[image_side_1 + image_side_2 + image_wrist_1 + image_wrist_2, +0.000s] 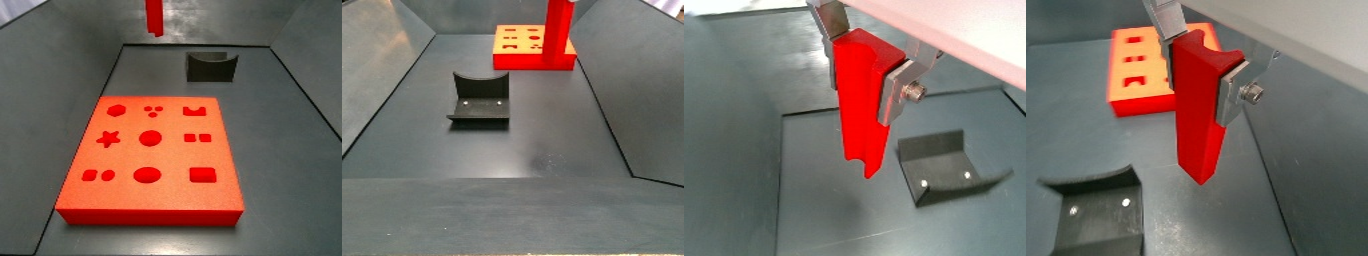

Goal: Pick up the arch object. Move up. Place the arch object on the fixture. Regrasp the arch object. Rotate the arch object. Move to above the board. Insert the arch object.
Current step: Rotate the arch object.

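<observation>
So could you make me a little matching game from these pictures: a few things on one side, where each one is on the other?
Things:
1. bar
2. board
3. fixture
4. hand

Places:
a. lying flat on the floor
b. hanging upright in the air
c. standing empty on the floor
d. above the floor, clamped on the bar's top

Pairs: 1-b, 2-a, 3-c, 4-d

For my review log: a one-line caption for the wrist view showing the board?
Gripper holds the arch object upright in the air, to the right of the fixture.
</observation>
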{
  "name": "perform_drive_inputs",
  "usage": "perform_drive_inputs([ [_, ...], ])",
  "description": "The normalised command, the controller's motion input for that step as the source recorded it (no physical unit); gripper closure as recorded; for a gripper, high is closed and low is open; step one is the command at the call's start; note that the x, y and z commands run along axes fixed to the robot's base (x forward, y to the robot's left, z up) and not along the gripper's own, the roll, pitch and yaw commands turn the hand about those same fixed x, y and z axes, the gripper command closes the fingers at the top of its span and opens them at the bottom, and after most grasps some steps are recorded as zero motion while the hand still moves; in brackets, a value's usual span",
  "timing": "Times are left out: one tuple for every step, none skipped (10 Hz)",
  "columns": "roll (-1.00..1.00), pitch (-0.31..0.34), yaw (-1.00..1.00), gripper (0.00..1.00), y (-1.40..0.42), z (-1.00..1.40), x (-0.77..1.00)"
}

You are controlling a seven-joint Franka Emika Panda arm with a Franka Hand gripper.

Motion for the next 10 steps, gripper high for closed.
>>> perform_drive_inputs([
  [-0.02, 0.009, -1.00, 1.00, 0.03, 0.01, -0.10],
  [-0.02, 0.009, -1.00, 1.00, 0.03, 0.01, -0.08],
  [-0.03, 0.009, -1.00, 1.00, 0.02, 0.01, -0.05],
  [-0.03, 0.010, -1.00, 1.00, 0.02, 0.01, -0.03],
  [-0.03, 0.010, -1.00, 1.00, 0.02, 0.01, -0.03],
  [-0.03, 0.010, -1.00, 1.00, 0.02, 0.01, -0.03],
  [-0.03, 0.011, -1.00, 1.00, 0.02, 0.01, -0.02],
  [-0.04, 0.012, -1.00, 1.00, 0.02, 0.01, -0.02],
  [-0.04, 0.013, -1.00, 1.00, 0.02, 0.01, -0.02],
  [-0.04, 0.013, -1.00, 1.00, 0.02, 0.01, -0.02],
])
